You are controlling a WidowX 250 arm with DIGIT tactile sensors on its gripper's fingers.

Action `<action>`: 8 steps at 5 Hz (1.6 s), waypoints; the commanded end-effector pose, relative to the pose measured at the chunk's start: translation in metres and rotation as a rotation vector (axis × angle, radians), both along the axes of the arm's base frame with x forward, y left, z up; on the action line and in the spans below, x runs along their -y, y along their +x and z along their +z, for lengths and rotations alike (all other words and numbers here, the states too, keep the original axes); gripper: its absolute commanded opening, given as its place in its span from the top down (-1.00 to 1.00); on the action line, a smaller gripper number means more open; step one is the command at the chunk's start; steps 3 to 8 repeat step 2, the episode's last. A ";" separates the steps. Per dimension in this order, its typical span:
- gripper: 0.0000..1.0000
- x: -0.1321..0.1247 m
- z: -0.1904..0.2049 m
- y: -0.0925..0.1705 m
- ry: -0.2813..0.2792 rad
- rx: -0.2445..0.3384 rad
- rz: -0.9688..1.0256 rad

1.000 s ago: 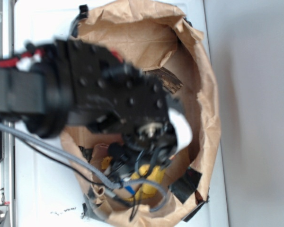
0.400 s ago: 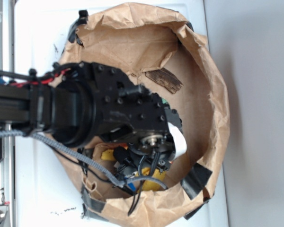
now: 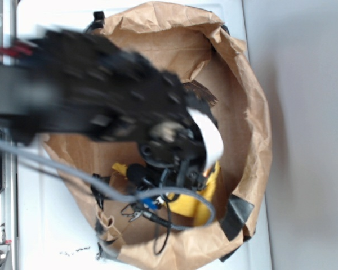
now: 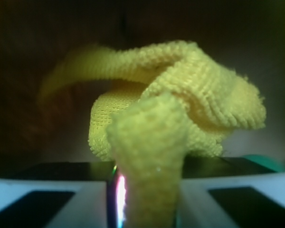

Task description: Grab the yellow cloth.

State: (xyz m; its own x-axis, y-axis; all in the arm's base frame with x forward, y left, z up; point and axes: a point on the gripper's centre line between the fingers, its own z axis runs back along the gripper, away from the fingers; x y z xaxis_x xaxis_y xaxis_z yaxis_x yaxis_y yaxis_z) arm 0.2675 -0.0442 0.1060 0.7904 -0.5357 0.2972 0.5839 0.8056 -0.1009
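Note:
The yellow cloth [image 4: 180, 104] fills the wrist view, a fuzzy folded rag with one fold pinched between my two white fingers [image 4: 52, 199]. My gripper [image 4: 145, 204] is shut on that fold, and the rest of the cloth bunches up beyond the fingertips. In the exterior view the blurred black arm reaches into a brown paper bag [image 3: 245, 84]. There the yellow cloth [image 3: 205, 194] hangs just below the gripper [image 3: 205, 163], partly hidden by cables.
The brown paper bag's crumpled walls ring the gripper on all sides, with black tape [image 3: 236, 216] at its lower rim. Grey and black cables [image 3: 73, 171] trail from the arm across the bag's left edge. A green edge [image 4: 263, 161] shows behind the right finger.
The arm has swung up and slightly to the left inside the bag, blurred by motion. The yellow cloth has risen with the gripper and shows more fully than before.

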 end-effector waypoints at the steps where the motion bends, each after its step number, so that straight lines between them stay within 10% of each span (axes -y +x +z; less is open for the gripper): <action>1: 1.00 -0.021 0.111 -0.010 -0.071 0.090 0.093; 8: 1.00 -0.039 0.123 -0.015 -0.031 0.078 0.154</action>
